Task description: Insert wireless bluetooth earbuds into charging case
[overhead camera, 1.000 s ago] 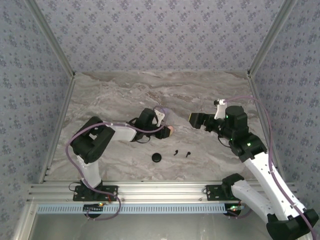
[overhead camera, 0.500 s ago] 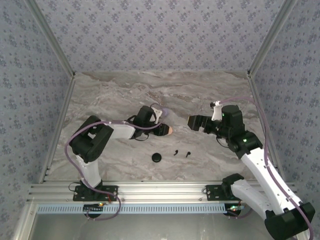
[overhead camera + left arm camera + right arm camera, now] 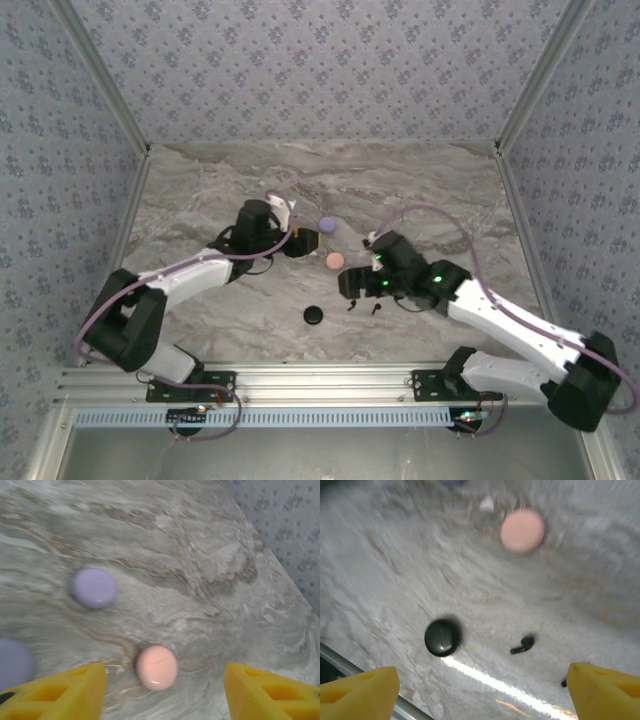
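Grey marbled tabletop (image 3: 200, 190) across mid-frame, floral wallpaper (image 3: 300, 70) up top; left fingers (image 3: 55, 690) and right fingers (image 3: 605, 690) spread wide, empty.

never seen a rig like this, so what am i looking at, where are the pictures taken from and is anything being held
Two robot arms are bolted to a marble-look table. The wide picture looks down from above and behind them. The other two come from a camera on each wrist, and the yellow wedges there are that arm's own fingers. On the table lie a lilac disc, a pink disc, a black disc and two tiny black earbuds. The left gripper is by the lilac and pink discs, the right gripper by the earbuds. Both are open and hold nothing.
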